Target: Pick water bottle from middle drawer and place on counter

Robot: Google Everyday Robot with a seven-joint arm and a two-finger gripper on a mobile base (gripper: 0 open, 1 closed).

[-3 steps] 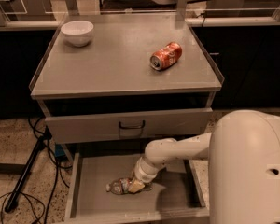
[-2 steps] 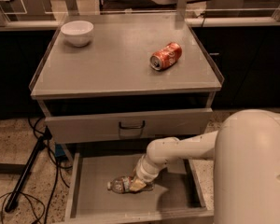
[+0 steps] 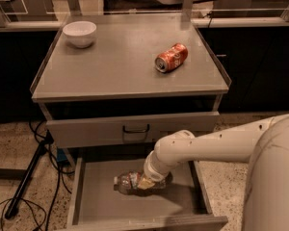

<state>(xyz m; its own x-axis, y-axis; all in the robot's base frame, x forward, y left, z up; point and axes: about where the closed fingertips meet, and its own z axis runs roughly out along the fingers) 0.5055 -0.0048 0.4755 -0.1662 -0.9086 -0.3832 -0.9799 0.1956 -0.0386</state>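
Observation:
The water bottle (image 3: 127, 183) lies on its side in the open middle drawer (image 3: 101, 203), a clear crinkled bottle with its white cap pointing left. My gripper (image 3: 147, 182) reaches down into the drawer on the white arm from the right. It is closed around the bottle's right half, and the bottle sits just above the drawer floor. The far end of the bottle shows just past the gripper. The counter (image 3: 120, 66) is the grey cabinet top above.
An orange-red soda can (image 3: 171, 57) lies on its side on the counter's right part. A white bowl (image 3: 80, 33) stands at its back left. A shut drawer front with a dark handle (image 3: 135, 128) sits above the open drawer. Cables and a stand leg are on the floor at left.
The bottle and gripper have shifted slightly up and to the right in the drawer. The arm's shoulder has moved a little.

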